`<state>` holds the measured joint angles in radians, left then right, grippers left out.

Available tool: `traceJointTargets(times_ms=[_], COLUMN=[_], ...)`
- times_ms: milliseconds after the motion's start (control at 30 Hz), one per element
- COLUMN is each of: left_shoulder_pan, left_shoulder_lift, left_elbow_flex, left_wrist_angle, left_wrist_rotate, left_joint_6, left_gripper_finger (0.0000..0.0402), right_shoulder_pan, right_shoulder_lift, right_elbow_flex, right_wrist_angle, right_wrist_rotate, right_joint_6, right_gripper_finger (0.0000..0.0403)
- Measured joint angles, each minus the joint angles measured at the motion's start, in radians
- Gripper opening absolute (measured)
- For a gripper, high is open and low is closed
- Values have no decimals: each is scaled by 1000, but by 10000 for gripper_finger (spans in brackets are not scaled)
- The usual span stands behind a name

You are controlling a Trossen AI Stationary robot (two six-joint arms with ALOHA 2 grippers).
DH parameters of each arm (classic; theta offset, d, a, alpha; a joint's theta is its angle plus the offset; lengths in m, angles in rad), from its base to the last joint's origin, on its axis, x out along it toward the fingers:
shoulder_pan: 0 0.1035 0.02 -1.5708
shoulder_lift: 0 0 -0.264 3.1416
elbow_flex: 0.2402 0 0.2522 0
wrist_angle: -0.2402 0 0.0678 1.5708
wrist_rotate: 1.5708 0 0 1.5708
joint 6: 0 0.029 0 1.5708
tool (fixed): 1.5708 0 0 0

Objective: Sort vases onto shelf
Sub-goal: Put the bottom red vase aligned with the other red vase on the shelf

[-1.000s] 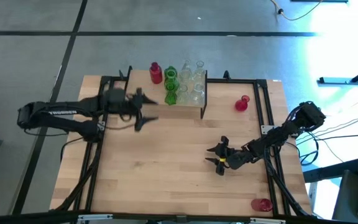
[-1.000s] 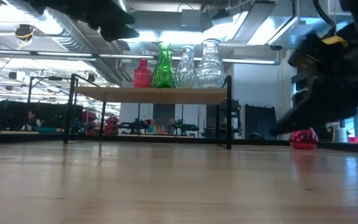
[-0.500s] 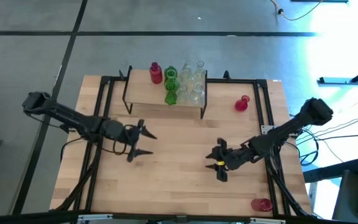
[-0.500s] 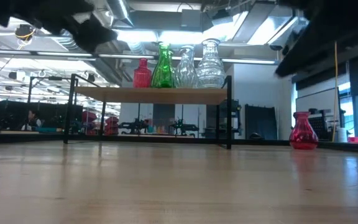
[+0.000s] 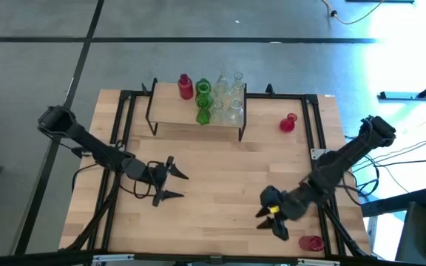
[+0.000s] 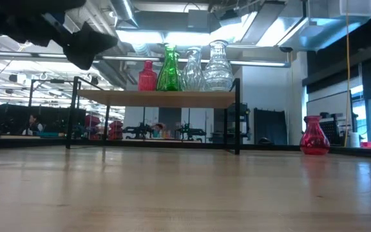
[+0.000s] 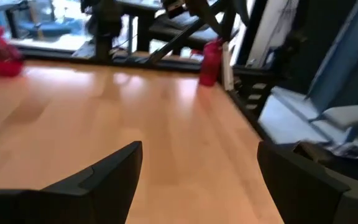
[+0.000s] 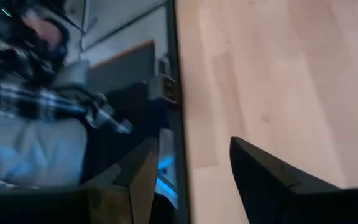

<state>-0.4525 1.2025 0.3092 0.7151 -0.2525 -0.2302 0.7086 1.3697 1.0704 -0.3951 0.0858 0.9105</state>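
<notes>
The shelf (image 5: 198, 111) stands at the table's far side on black legs and carries several vases: a red one (image 5: 186, 87), green ones (image 5: 203, 94) and clear ones (image 5: 234, 103), all upright (image 6: 185, 69). Another red vase (image 5: 288, 123) (image 6: 313, 136) stands on the tabletop right of the shelf. A third red vase (image 5: 311, 242) (image 7: 210, 62) stands at the table's near right corner. My left gripper (image 5: 172, 185) (image 7: 197, 162) is open over the table's left middle, pointing right. My right gripper (image 5: 272, 219) (image 8: 191, 155) is open above the near right part, close to the corner vase.
A black frame (image 5: 320, 140) runs along the table's sides. The bare wooden tabletop (image 5: 213, 177) lies between the two grippers. A person in a plaid sleeve (image 8: 17, 93) shows beyond the table's edge in the right wrist view.
My left gripper has swung away from the shelf toward the table's near edge and sunk, staying open. My right gripper has risen and gone toward the near right corner, tipping downward; it has left the low view, so the red vase behind it shows whole.
</notes>
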Motion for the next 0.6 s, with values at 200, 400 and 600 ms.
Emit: traceJointTargets(times_ms=[200, 400, 600], left_shoulder_pan=[-61, -168, -216], left_shoulder_lift=[127, 236, 323], left_elbow_flex=[0, 39, 137], left_wrist_angle=[203, 290, 290], left_wrist_rotate=[0, -105, -135], left_joint_6=[-43, -74, -48], left_gripper_finger=[312, 312, 312], right_shoulder_pan=[136, 227, 282], right_shoulder_lift=[50, 195, 322], right_elbow_flex=[141, 389, 630], right_wrist_angle=[0, -100, -493], right_wrist_rotate=[151, 209, 102], right_joint_6=[103, 150, 420], right_gripper_finger=[186, 186, 186])
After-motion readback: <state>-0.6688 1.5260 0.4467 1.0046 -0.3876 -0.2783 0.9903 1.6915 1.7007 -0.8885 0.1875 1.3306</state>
